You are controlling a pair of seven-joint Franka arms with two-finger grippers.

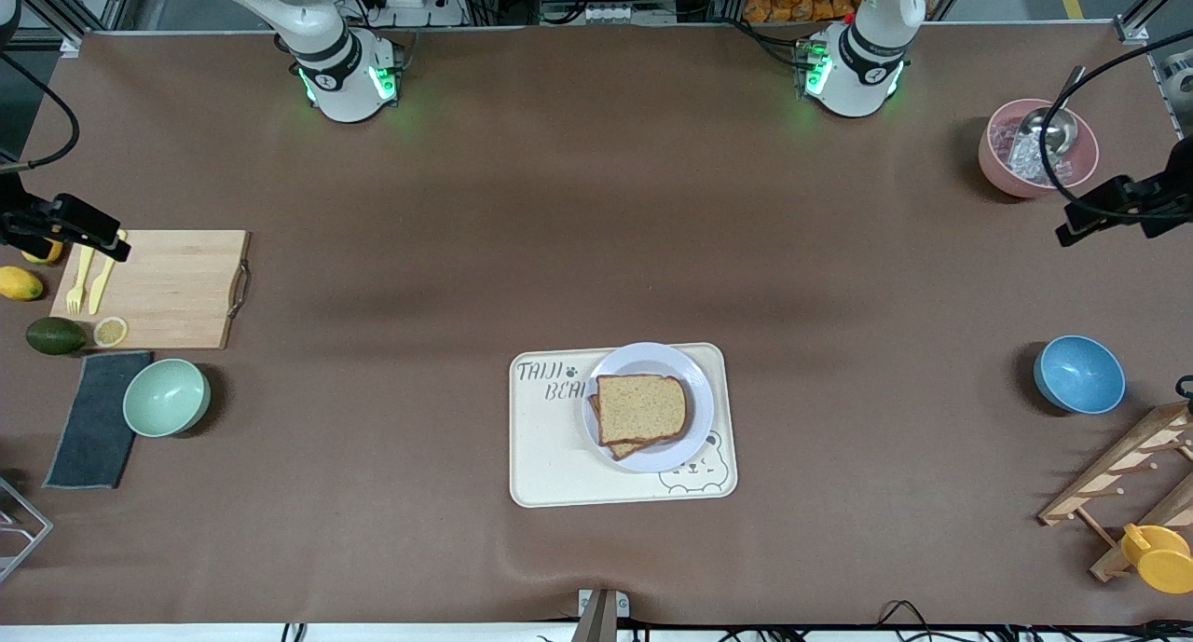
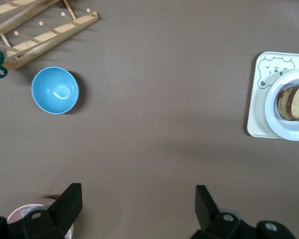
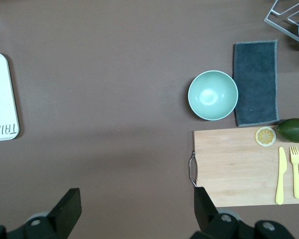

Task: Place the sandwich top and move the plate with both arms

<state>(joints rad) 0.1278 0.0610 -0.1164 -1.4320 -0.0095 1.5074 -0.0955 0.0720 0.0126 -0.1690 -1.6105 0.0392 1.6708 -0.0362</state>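
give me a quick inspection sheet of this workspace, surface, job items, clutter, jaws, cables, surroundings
surface: brown table cover, a slight ripple at the edge nearest the front camera.
job's things: sandwich top lies on a lower slice on the plate; plate sits on the bear tray.
clutter: cutting board with yellow knife and fork, lemon slice, avocado, green bowl, grey cloth, blue bowl, pink bowl with ladle, wooden rack.
grippers: left gripper and right gripper have jaws open, holding nothing.
cables: black cables along both arms.
surroundings: shelving past the bases.
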